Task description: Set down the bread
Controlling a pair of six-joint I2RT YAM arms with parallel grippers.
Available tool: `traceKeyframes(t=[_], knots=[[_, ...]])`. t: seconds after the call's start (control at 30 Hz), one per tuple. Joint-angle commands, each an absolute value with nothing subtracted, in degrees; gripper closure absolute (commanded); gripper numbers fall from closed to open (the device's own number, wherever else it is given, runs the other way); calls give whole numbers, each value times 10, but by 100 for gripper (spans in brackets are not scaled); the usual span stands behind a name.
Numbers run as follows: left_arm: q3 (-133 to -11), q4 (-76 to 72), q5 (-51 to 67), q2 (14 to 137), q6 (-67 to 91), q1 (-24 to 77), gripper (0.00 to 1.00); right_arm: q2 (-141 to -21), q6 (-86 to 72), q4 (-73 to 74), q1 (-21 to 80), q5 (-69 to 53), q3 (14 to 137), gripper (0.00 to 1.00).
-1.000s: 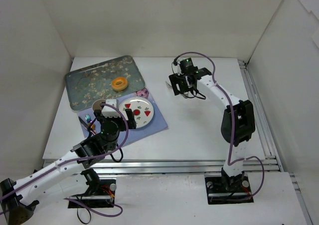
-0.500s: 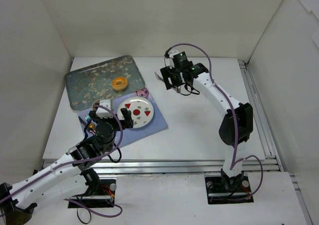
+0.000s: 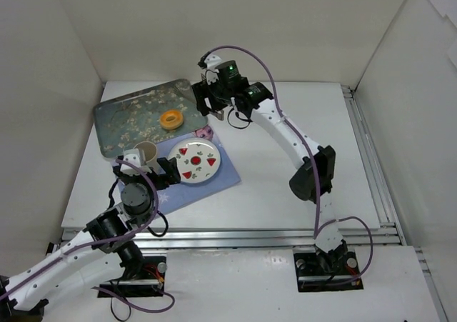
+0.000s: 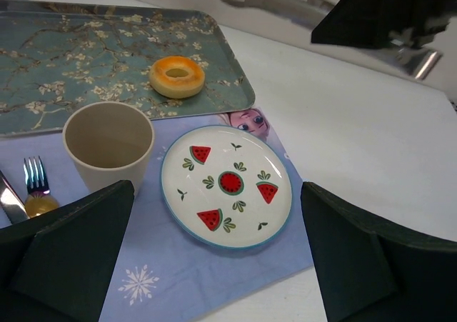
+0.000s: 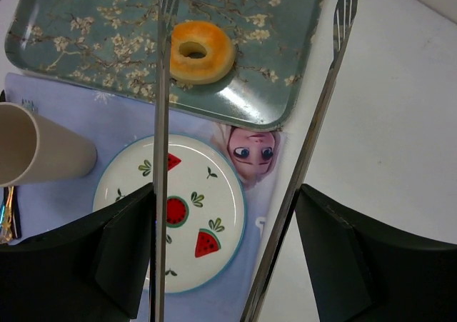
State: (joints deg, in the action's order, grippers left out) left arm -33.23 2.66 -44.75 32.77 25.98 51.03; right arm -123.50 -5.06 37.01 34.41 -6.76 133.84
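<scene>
Left claw: released, jaws wide, nothing held; sits low at the near side of the mat, with cup and plate in front of it.
Tray: far left of the table, raised rim all round.
Cup: upright on the mat, just beside the plate's left edge; a fork lies to its left.
Bread: lies flat on the tray, near the tray's plate-side rim; untouched.
Plate: bare, on the blue mat; likely drop spot.
Right claw: released, long metal tines spread, nothing between them; it hovers over the tray's right corner.
Risk, grasp: in the wrist view the left tine crosses the bread's left edge, so the bread is not centred in the gap; closing from here would likely shove or clip it.
Risk, carry: smooth thin tines on a soft ring; slip likely judged.
Risk, rim: a low sweep could catch the tray rim.
Risk, drop: cup and left claw crowd the plate's left.
Open room: bare table right of the mat; best approach from that side.
</scene>
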Motion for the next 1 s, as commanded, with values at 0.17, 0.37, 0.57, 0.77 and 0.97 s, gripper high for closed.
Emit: traceKeyframes(t=[0.17,0.37,0.57,0.77,0.97], knots=[[-341,-3,-475,326,275,508,1,-1299,-66,306,346,-108,1381,30],[-334,-9,-466,319,271,508,1,-1320,-84,258,346,-133,1360,31],[-340,-6,-461,331,272,508,1,-1349,-109,226,348,-153,1353,36],[-341,-7,-456,330,270,508,1,-1374,-124,203,349,-163,1355,38],[-339,-11,-452,333,272,508,1,-1390,-124,194,350,-146,1348,38]])
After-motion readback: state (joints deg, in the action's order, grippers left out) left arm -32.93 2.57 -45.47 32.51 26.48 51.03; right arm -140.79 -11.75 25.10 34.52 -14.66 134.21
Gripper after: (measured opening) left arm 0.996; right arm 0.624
